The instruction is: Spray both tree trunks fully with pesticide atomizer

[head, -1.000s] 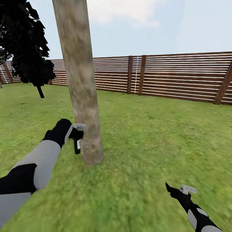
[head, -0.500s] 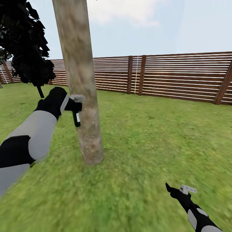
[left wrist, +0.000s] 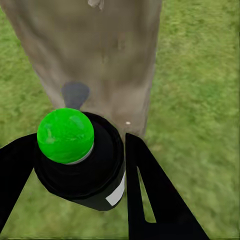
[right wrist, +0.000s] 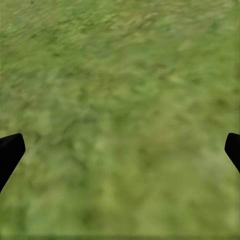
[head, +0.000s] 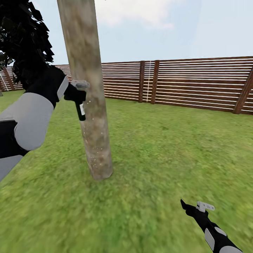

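Your left tool (head: 78,94) is raised beside the tree trunk (head: 88,88), and it pinches the pesticide atomizer (head: 81,109). In the head view the atomizer is a small dark bottle that hangs below the tool, just beside the trunk on its left side, about at the height of the fence (head: 196,84) behind. I cannot tell if the bottle touches the bark.

In the left wrist view the two dark fingers (left wrist: 150,190) of your left tool (left wrist: 80,195) press on both sides of the black atomizer (left wrist: 82,167). Its top is a round green cap (left wrist: 65,135), and a small white label shows on its side. The trunk (left wrist: 90,55) stands directly in front of it, grey-brown and mottled, with a dark round shadow on the bark just above the cap. Small pale dots are scattered on the lower part of the trunk in the head view.

Your right tool (head: 191,207) is low, near the lower right corner of the lawn (head: 158,158) as the head camera sees it, well apart from the trunk. Its fingers (right wrist: 10,152) are spread wide and carry nothing; in the right wrist view there is blurred grass (right wrist: 120,115) between them.

A dark leafy tree (head: 24,42) stands behind your left arm, near the far left part of the fence.
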